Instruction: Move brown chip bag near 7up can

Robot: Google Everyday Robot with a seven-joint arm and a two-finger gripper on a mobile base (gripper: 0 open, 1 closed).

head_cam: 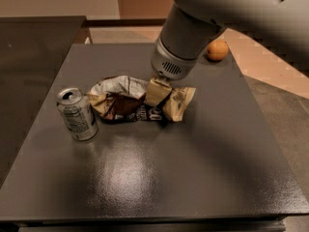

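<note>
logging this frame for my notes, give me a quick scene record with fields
surface: dark grey table
brown chip bag: crumpled, lying flat mid-table
7up can: upright, close on the bag's left end; contact unclear
orange: far right edge of the table
gripper: down on the bag's right half

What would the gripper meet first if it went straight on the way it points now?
The brown chip bag. The gripper points down at its right part and seems to touch it, though depth is unclear. The table lies beneath.

Table [193, 178]: can [77, 114], bag [120, 105] under gripper [157, 92], orange [217, 50]
</note>
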